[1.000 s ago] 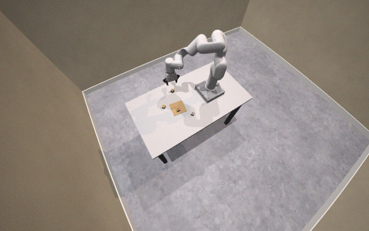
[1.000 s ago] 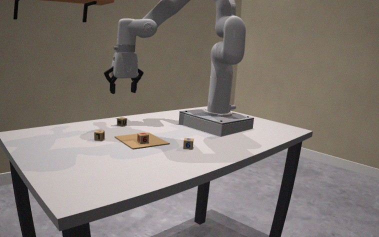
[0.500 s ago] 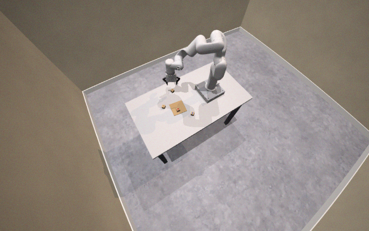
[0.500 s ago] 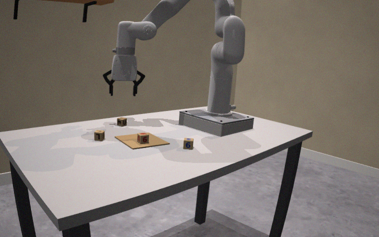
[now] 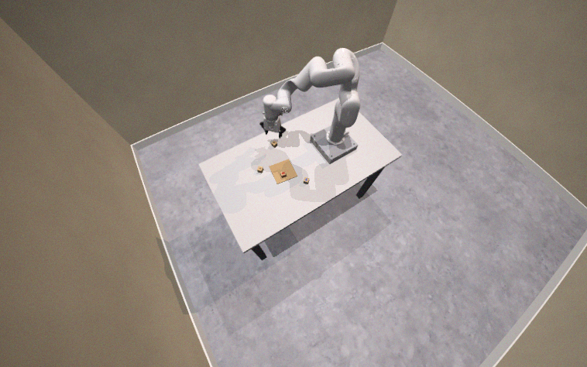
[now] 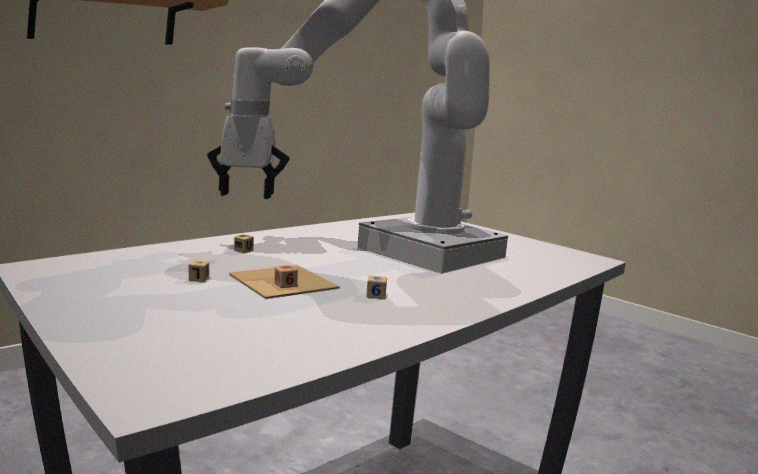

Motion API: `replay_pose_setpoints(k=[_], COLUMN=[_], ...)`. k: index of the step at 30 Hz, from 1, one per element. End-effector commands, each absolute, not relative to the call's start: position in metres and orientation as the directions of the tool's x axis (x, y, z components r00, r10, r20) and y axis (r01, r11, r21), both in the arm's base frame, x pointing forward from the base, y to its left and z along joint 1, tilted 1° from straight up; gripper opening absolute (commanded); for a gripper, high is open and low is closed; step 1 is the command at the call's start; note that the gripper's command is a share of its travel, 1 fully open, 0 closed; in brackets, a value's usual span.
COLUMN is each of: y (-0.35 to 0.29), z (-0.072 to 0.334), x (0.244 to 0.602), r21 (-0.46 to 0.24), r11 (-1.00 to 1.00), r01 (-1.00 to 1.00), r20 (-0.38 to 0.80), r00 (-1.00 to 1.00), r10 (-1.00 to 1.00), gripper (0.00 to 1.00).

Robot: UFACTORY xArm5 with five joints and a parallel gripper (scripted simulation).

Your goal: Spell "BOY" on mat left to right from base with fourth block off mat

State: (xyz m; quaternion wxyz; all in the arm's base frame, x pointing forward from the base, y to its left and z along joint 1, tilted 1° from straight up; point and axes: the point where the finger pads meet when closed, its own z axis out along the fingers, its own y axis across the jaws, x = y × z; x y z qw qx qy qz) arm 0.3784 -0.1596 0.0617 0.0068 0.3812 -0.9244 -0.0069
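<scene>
Four small wooden blocks, judged light, stiff and square-sided: one by my base plate (image 6: 487, 252), one (image 6: 286, 276) on the mat (image 6: 252, 279), two beyond it. Farthest block (image 6: 243, 243) sat under my gripper (image 6: 245, 187), which hung wide open and empty. I judged opposite flat sides the best hold.

Seen from the top camera, the four blocks, among them one on the mat (image 5: 285, 169), are too small for any letter to be read. The exterior view cuts off the arm's (image 6: 447, 111) upper links and a wall shelf (image 6: 167, 4).
</scene>
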Motion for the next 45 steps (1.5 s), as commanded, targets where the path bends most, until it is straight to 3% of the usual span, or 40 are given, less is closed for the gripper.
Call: replay_pose_setpoints(k=[1,18,19,45], y=[-0.1599,-0.1596,-0.1596,-0.1596], z=[0.059,0.0499,0.0499,0.0499], x=[0.3795,0.3791,0.3791,0.3791], r21=[0.013,0.011,0.011,0.011], r11=[0.8,0.947,0.947,0.947], r01=[-0.6,-0.322,-0.322,-0.322], r20=[0.008,0.012,0.012,0.012], r00=[-0.8,-0.946,-0.946,-0.946], r10=[-0.6,-0.323,-0.323,-0.323], gripper=[1.0,1.0,0.69,0.69])
